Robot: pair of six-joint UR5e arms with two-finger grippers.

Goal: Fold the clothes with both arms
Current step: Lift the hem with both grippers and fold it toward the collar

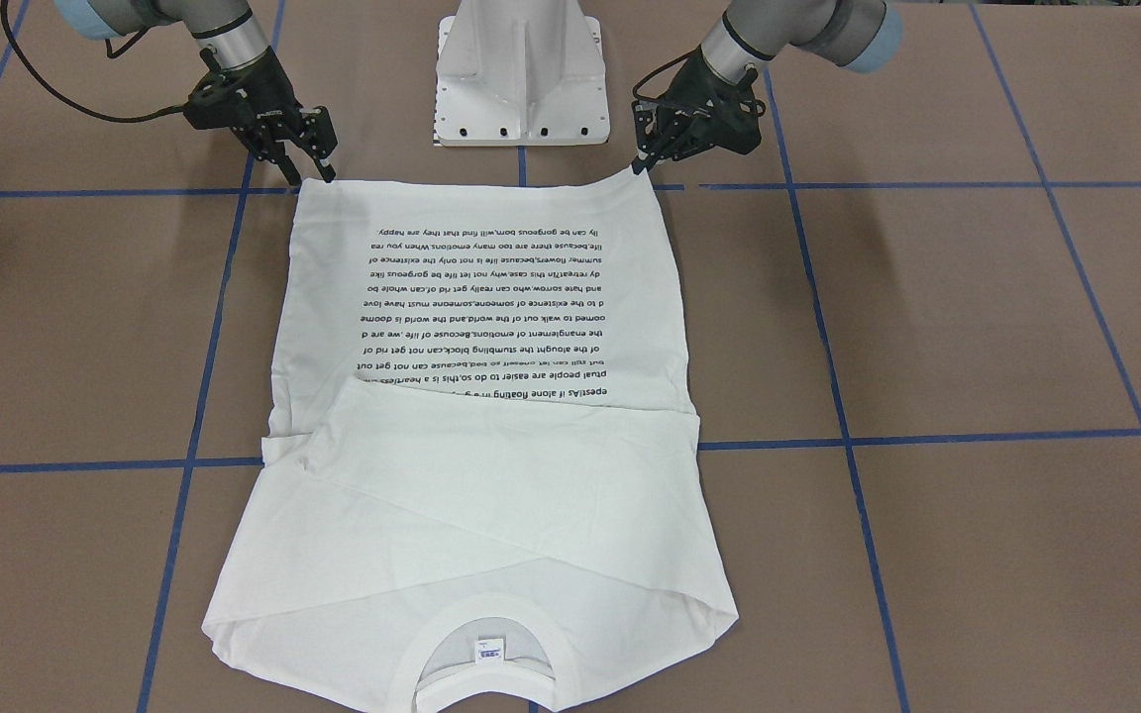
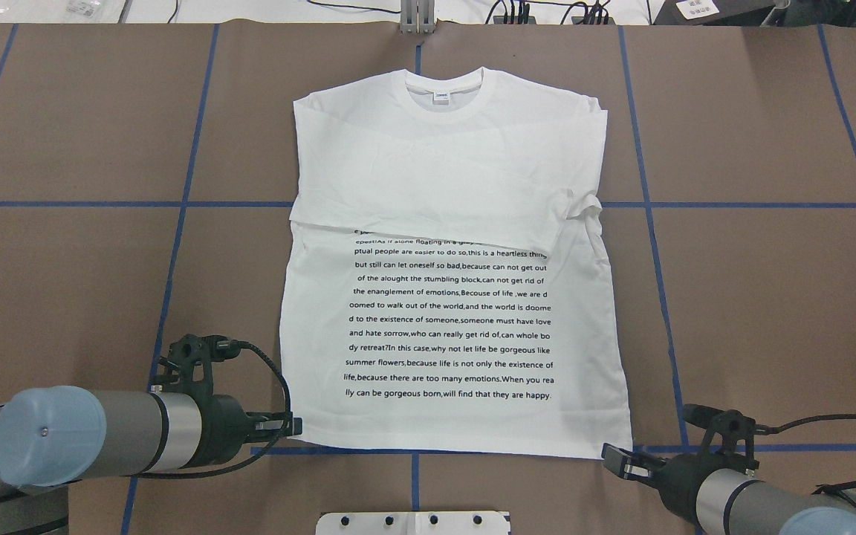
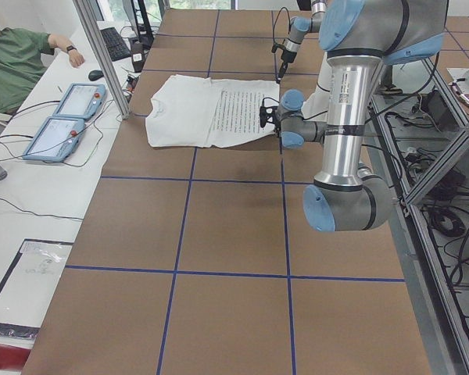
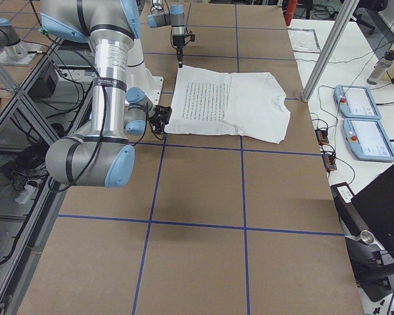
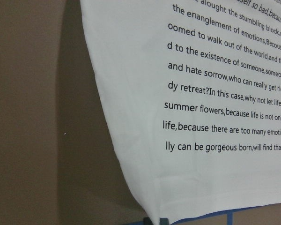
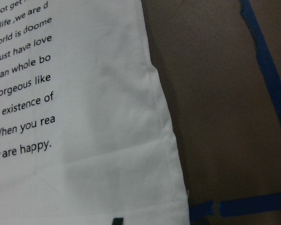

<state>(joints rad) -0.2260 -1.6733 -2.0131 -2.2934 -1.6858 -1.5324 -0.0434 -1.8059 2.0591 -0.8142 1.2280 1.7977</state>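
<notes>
The brown paper-covered tabletop (image 2: pixel 64 111), gridded in blue tape, is carrying the large white long-sleeved T-shirt (image 2: pixel 443 163). The shirt is lying flat at the centre, print up, with the collar away from the robot and the hem just in front of its base.

The silver-grey tubular left arm (image 2: pixel 101 435) and silver-grey tubular right arm (image 2: pixel 747 498) are reaching in low, one to each hem corner. The black two-finger left end effector (image 2: pixel 293 428) is looking pressed together on its corner, which is peaking up slightly to meet the tips in the front-facing view. The black two-finger right end effector (image 2: pixel 616 459) is sitting at the opposite corner, but whether it is pinching cloth cannot be told.

The step in hand looks like the hem-to-collar fold. To do it well, both corners are wanting a firm bite through both layers, then an even lift. The arms should be travelling together so the hem is running taut and straight between them, and landing square on the shoulders without dragging the sleeves.

As for the garment, the body is lying smooth, rippling slightly along the edge on the robot's right. The folded sleeves (image 2: pixel 472 200) are crossing the chest and covering the top lines of small black printed text (image 2: pixel 450 319). The ribbed round collar (image 2: pixel 444 83) is lying flat, with the small neck label (image 2: pixel 441 96) showing inside.
</notes>
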